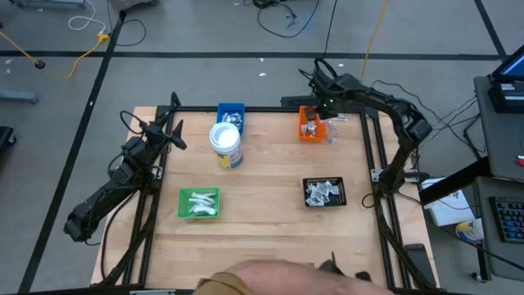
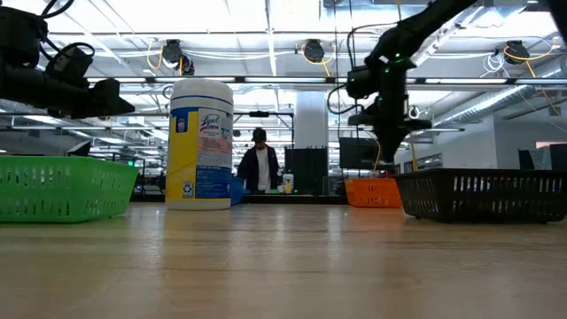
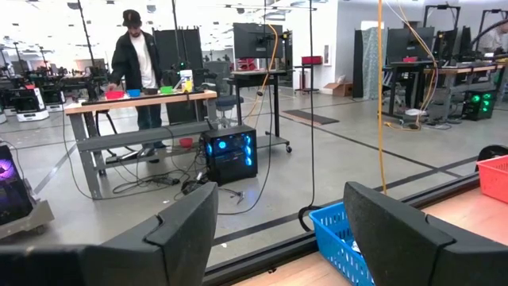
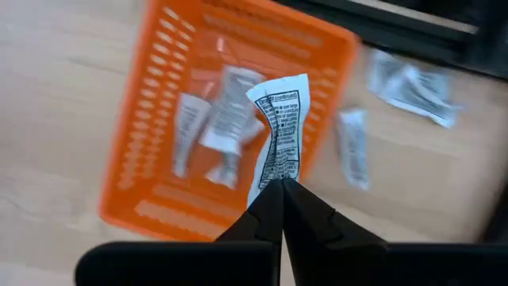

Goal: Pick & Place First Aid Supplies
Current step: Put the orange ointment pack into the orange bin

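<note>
Over the far right part of the table, high view first: the right hand hangs above the orange tray, which sits near the far edge, right of centre. It's the nearer arm by a long way. The left hand waits over the left side of the table, well apart. A loose packet lies on the bare wood just beside the orange tray, on its right. Nearer the front edge, the black tray and the green tray each hold white packets, and the blue tray sits at the far edge behind the white tub. There's open wood between all four trays, plenty of room to carry across.

Low view now: the right hand is clear above the orange tray, not down in it.

Left wrist view: the left hand's fingers stand wide with nothing between them, the blue tray ahead.

Right wrist view, the key one: the right hand is pinched tight on the end of a printed white packet, whose long axis runs straight out from the fingertips. It dangles directly over the orange tray, where more packets lie. Two others rest outside the rim. A release here looks likely to land inside.
</note>
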Available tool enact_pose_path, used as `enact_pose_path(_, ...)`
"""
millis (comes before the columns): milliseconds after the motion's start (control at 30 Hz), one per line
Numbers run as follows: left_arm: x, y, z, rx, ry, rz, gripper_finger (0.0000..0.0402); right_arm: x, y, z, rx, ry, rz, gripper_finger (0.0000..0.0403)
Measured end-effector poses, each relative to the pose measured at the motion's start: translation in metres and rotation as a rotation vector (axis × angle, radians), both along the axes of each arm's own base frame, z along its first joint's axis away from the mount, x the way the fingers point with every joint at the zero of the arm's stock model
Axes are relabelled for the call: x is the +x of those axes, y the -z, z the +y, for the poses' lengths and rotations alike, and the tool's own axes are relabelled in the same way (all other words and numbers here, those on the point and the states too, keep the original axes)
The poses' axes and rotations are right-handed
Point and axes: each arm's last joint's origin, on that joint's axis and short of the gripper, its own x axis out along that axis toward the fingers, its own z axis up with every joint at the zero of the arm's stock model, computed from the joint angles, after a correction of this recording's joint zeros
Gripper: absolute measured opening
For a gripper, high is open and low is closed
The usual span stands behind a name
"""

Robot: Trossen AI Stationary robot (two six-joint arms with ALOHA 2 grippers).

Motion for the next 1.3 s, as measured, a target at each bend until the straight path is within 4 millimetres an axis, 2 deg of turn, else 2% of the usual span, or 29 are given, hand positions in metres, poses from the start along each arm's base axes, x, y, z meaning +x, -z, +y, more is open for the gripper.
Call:
enact_pose_path(167, 0.0, 0.0, 0.0, 0.0, 0.001, 0.0, 0.0274, 0.021, 0.021, -0.001, 0.034, -0.026, 0.019, 0.0)
enact_pose_path(433, 0.0, 0.0, 0.0, 0.0, 0.0, 0.0, 0.0274, 0.037, 0.045, 0.002, 0.07, -0.058, 0.057, 0.0)
enact_pose_path(667, 0.0, 0.0, 0.0, 0.0, 0.0, 0.0, 0.0274, 0.038, 0.045, 0.0, 0.053, -0.06, 0.046, 0.001)
enact_pose_path(833, 0.0, 0.0, 0.0, 0.0, 0.0, 0.0, 0.0273, 0.038, 0.042, 0.001, 0.043, -0.114, 0.045, 0.0073)
enact_pose_path(967, 0.0, 0.0, 0.0, 0.0, 0.0, 0.0, 0.0273, 0.035, 0.028, 0.004, -0.004, -0.217, 0.026, 0.0131)
enact_pose_path(1100, 0.0, 0.0, 0.0, 0.0, 0.0, 0.0, 0.0274, 0.023, 0.017, 0.014, -0.043, -0.27, 0.012, 0.016)
enact_pose_path(1300, 0.0, 0.0, 0.0, 0.0, 0.0, 0.0, 0.0273, -0.002, 0.016, 0.038, -0.064, -0.312, 0.005, 0.0156)
